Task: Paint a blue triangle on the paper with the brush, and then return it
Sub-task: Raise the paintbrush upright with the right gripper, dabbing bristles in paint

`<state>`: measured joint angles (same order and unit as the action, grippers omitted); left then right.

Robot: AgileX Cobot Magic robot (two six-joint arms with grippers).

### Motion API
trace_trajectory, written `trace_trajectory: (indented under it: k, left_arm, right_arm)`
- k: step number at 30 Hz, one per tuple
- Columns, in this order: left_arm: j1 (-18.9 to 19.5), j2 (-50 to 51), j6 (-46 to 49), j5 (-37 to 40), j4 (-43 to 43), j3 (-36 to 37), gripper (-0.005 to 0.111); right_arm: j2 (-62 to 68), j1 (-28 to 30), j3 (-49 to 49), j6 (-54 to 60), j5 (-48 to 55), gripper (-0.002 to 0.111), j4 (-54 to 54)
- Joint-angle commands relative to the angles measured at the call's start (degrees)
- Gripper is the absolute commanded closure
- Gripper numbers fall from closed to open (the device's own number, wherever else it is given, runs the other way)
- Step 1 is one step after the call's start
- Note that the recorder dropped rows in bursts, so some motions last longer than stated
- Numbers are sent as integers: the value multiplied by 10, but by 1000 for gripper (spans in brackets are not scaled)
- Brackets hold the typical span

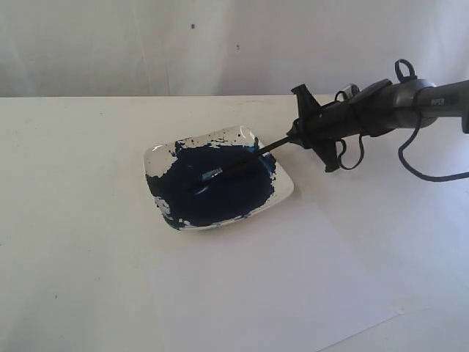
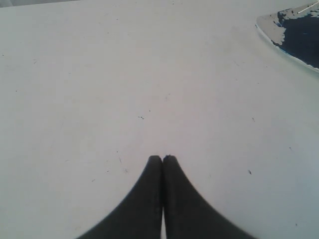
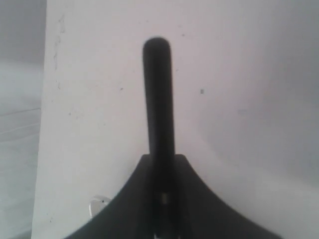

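Observation:
The brush (image 1: 245, 158) lies slanted, its bristle tip resting in the dark navy paint pool of a white square dish (image 1: 284, 189). My right gripper (image 1: 299, 136) is shut on the brush's black handle at the dish's far right corner. In the right wrist view the handle's end (image 3: 157, 89) sticks out past the jaws of the right gripper (image 3: 162, 160). The paper (image 1: 293, 286) lies flat in front of the dish, plain white. The blue triangle is not painted yet. My left gripper (image 2: 162, 158) is shut and empty over bare white table.
The dish's rim (image 2: 269, 27) shows at one corner of the left wrist view. A white wall stands behind the table. A black cable (image 1: 421, 165) loops below the right arm. In the right wrist view the table's edge (image 3: 44, 124) runs along one side.

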<state>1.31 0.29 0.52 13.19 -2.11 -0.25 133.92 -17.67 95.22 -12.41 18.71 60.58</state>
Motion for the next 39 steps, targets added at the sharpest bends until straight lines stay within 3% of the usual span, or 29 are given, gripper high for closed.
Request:
trace_trajectory:
  k: [1,21,28,32,39]
  left_arm:
    - [-4,3,-5,1,-4,2,107]
    - [-4,3,-5,1,-4,2,107]
    - [-4,3,-5,1,-4,2,107]
    - [-4,3,-5,1,-4,2,107]
    - [-4,3,-5,1,-4,2,107]
  right_arm:
    - [-38,6,2,35,20,105,-22]
    - [-132,3,2,199,59,108,1]
    - [-149,-28,2,411,-2,108,72]
    - [-168,-30,2,553,-16,108,203]
    - [-181,-30,2,830,109,108,365]
